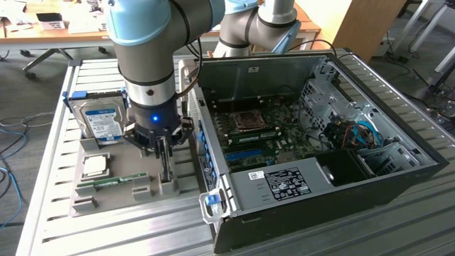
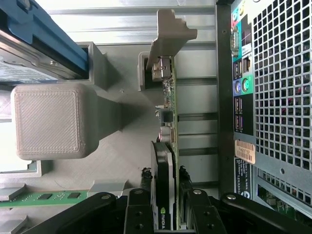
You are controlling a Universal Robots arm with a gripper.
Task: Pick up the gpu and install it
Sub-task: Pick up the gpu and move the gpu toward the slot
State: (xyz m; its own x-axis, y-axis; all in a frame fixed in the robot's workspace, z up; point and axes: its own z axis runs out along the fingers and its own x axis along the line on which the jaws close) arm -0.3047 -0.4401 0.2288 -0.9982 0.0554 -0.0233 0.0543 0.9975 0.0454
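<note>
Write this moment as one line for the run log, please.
stage: pick | gripper: around graphics card | graphics card: standing on edge in grey holder | computer case: open, card not yet installed

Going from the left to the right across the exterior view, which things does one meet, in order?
hard drive → claw at the gpu → blue latch → motherboard → blue cables

The exterior view looks down slantwise from well off at the bench (image 1: 106, 234), computer case (image 1: 320, 213) and gripper (image 1: 165, 160). The wrist view sits close behind the gripper, facing along the gpu (image 2: 163, 180); both apparently share the tray (image 2: 126, 141) beneath it.
</note>
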